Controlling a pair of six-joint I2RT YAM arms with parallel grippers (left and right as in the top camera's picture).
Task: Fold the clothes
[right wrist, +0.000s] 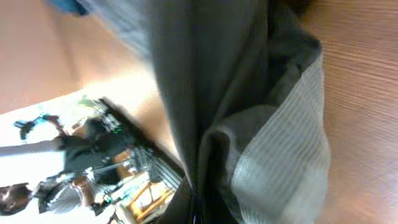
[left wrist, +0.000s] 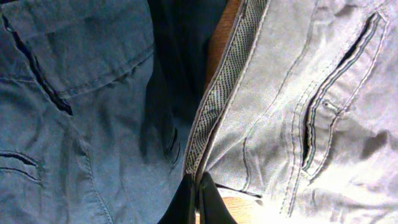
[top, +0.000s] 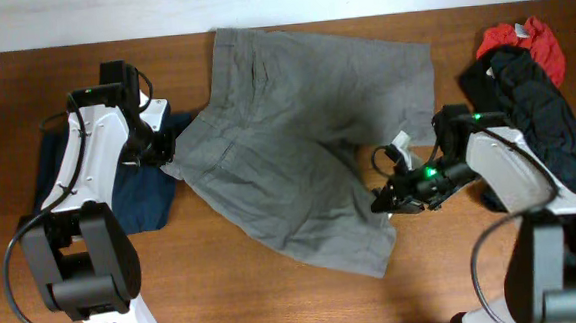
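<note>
The clothes, a pair of grey shorts (top: pixel 296 131), lie spread over the middle of the wooden table. My left gripper (top: pixel 167 154) is shut on their waistband at the left edge. In the left wrist view the black fingertips (left wrist: pixel 211 202) pinch the patterned waistband lining, and the shorts (left wrist: pixel 292 93) with a pocket slit run off to the right. My right gripper (top: pixel 386 201) is shut on the shorts' right edge near the leg. The right wrist view has grey cloth (right wrist: pixel 205 81) gathered into folds that run into the jaws of the right gripper (right wrist: pixel 199 208).
A dark navy garment (top: pixel 145 195) lies under the left arm beside the shorts, and fills the left of the left wrist view as blue cloth (left wrist: pixel 74 124). Black and red garments (top: pixel 528 77) are piled at the back right. Bare wood (top: pixel 235 275) shows along the front.
</note>
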